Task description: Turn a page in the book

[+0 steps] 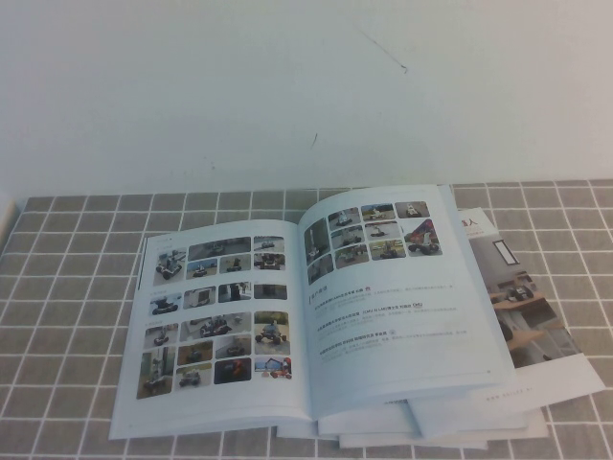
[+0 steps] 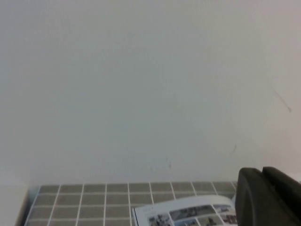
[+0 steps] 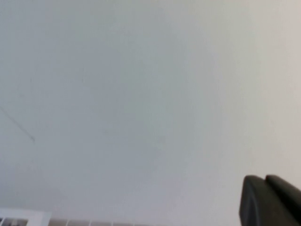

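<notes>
High view: open book [image 1: 297, 326] flat; both pincers raised, wallward.

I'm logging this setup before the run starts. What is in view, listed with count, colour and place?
book: one, pale blue, open flat at the table's middle, atop the other brochures.
page: one, pale blue-white, the book's right leaf, photos above text lines.
brochures: at least two, white with desk photo, under the book, sticking out right and front.
table: one, grey tiles with white lines.
wall: one, white, behind the table.
left tool: one, black, seen only in the left wrist view, raised, well short of the book.
right tool: one, black, shut, seen only in the right wrist view, facing the wall.
</notes>
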